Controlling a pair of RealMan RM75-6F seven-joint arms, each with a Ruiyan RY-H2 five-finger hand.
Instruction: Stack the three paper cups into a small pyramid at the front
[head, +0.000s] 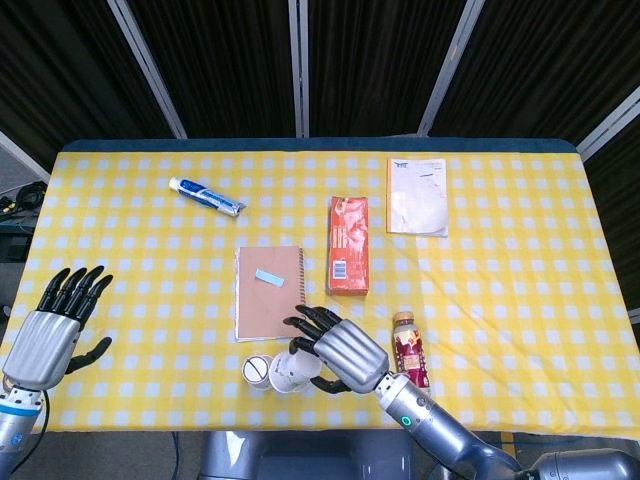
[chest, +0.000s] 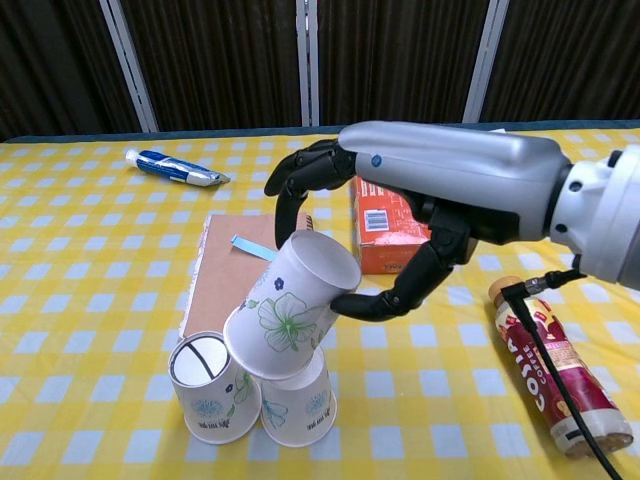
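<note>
Right hand (head: 345, 357) over front paper cups (head: 275, 372), left hand (head: 50, 335) spread at table edge (head: 120, 425)

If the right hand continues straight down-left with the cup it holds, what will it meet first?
Most likely the two upside-down base cups. The right hand holds the tilted third cup just above them; it may already touch one, though depth is unclear.

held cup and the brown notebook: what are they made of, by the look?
Held cup: thin paper, matte white with a printed green flower; task calls it paper too. Notebook: matte brown kraft-like card cover, coil binding along one edge, probably metal wire. Right hand grips the cup.
</note>
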